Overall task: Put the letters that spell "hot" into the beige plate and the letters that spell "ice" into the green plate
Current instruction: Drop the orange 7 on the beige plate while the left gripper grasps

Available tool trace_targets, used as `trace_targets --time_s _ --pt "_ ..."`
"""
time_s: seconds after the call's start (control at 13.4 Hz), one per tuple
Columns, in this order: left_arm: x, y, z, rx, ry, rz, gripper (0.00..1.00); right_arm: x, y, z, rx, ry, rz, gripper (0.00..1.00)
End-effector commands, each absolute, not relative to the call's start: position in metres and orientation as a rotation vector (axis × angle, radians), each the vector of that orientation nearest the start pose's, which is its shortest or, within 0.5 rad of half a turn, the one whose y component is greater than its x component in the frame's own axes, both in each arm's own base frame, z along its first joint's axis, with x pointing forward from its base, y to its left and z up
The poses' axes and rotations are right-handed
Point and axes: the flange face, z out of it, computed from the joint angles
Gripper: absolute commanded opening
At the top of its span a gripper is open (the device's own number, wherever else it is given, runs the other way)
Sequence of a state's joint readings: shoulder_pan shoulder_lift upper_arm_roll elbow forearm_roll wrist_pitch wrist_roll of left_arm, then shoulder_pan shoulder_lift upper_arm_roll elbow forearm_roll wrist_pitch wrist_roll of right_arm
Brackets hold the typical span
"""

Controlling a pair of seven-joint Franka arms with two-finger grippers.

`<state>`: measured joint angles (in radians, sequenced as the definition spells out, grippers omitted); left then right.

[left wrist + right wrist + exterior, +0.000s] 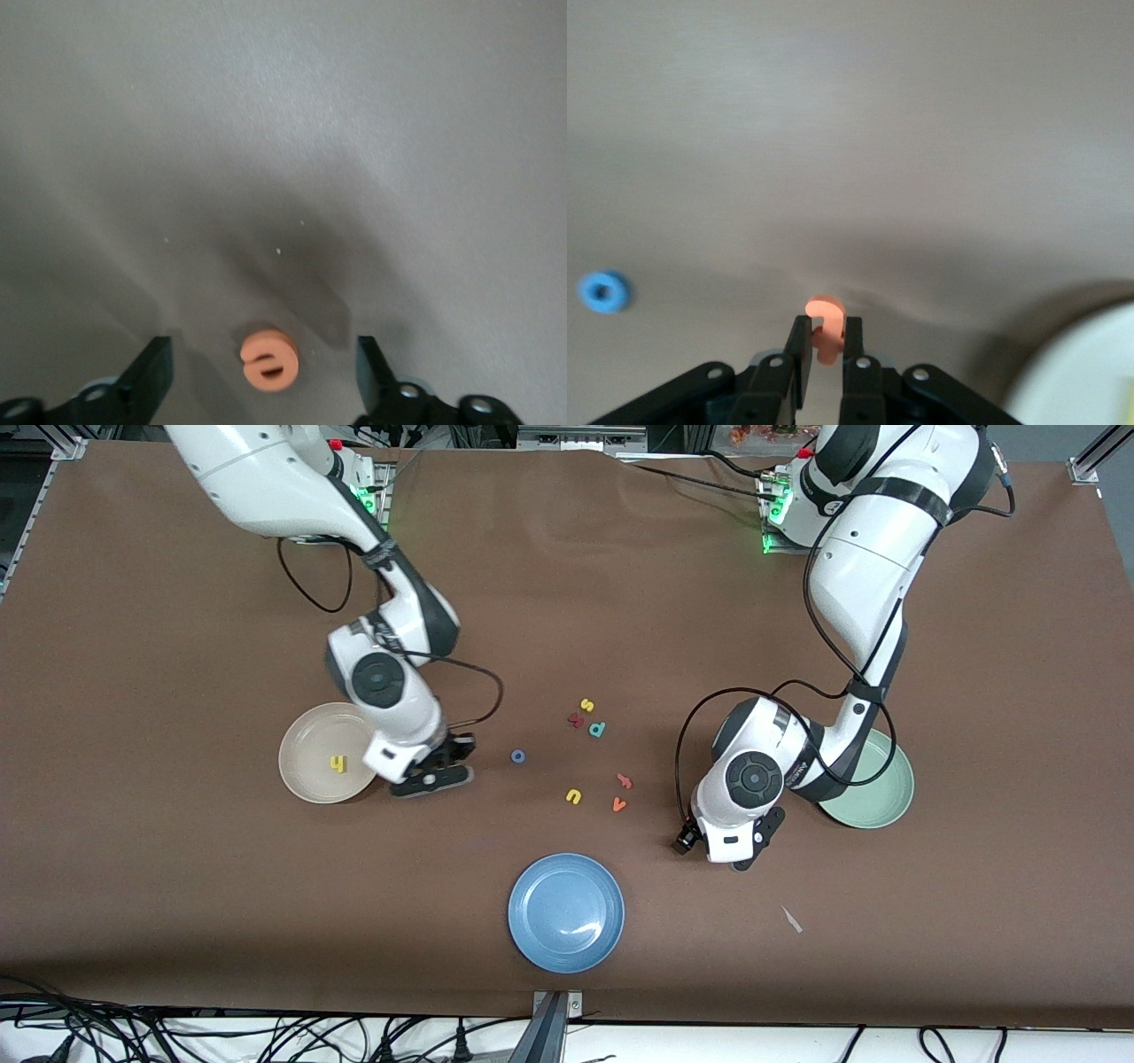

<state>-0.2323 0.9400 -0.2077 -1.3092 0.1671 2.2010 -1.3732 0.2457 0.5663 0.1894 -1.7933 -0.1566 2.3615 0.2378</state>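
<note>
My right gripper (825, 341) is shut on the orange t (824, 312), just above the table beside the beige plate (306, 775); in the front view that gripper (431, 778) hides the letter. The yellow h (337, 763) lies in the beige plate. The blue o (518, 756) lies on the table nearer the right arm's end. My left gripper (266, 367) stands open low over the table, its fingers (151, 372) either side of the orange e (270, 359) without touching it. The left arm covers part of the green plate (886, 797).
A yellow s (586, 705), a dark red letter (576, 720) and a teal d (597, 730) cluster mid-table. Nearer the camera lie a yellow u (573, 796), an orange v (618, 805) and a reddish-orange letter (625, 781). A blue plate (566, 912) sits near the front edge.
</note>
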Motion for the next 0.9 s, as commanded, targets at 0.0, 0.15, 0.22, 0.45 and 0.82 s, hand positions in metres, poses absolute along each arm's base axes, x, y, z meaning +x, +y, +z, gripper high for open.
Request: trace_targets --time_s 0.0,0.15,0.22,0.45,0.82 --pt "0.694 -0.272 0.175 -2.81 -1.409 0.045 0.81 0.597 0.204 0.263 -3.117 -0.571 0.024 0.0" --pt "0.692 -0.278 0.176 -2.808 -1.421 0.048 0.82 0.601 0.164 0.261 -3.106 -0.642 0.079 0.0" --pt "0.689 -0.284 0.178 -2.803 -1.428 0.05 0.82 0.601 0.146 0.257 -3.108 -0.641 0.099 0.03" --pt "0.683 -0.3 0.181 -2.781 -1.459 0.043 0.83 0.596 0.122 0.242 -3.106 -0.628 0.145 0.41" --pt "0.684 -0.296 0.175 -2.78 -1.458 0.039 0.68 0.592 0.14 0.242 -3.067 -0.487 0.153 0.44"
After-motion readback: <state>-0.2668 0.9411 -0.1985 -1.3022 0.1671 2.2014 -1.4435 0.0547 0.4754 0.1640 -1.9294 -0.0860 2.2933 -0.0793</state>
